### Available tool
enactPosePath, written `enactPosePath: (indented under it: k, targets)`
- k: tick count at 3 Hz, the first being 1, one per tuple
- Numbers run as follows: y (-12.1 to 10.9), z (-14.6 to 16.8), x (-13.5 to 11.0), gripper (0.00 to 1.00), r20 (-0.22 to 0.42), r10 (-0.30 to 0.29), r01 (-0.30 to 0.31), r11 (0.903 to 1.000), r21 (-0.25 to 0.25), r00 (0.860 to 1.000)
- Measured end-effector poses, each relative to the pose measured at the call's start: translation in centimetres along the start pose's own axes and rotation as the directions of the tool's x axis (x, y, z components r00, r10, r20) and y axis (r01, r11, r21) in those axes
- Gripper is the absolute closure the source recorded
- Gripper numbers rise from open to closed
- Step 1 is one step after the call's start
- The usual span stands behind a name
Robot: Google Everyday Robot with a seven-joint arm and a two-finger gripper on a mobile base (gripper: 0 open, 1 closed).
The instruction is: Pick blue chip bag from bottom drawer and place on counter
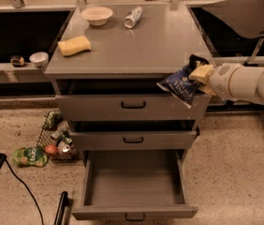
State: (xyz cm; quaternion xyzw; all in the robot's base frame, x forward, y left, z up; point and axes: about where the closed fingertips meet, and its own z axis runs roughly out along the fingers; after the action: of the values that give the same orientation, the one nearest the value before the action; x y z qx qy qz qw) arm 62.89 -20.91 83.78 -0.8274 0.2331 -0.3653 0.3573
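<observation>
Grey worktop (pixel 155 43); at its front-right corner the gripper (pixel 199 75) pinches the blue chip bag (pixel 178 87). Lift clear before moving inward.

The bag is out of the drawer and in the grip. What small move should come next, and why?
Probably lift slightly and carry it inward over the counter: the gripper holds the blue chip bag at the counter's front corner, with the bag hanging below the top's edge.

Dim warm light, shadowed drawer recesses (pixel 104 86), pale claw (pixel 199 76) clasping blue chip bag (pixel 178 86) beside counter (pixel 136 46)
</observation>
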Motion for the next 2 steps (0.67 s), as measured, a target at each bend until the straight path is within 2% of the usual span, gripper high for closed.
enactPosePath:
  k: [1,2]
  targets:
    - [-4.8,-2.3,3.3,1.00,-0.012,-0.053,0.054,0.9860,0.158,0.999]
    - [-10.0,-4.2,7.4,1.00,-0.075,-0.184,0.197,0.9419,0.272,0.980]
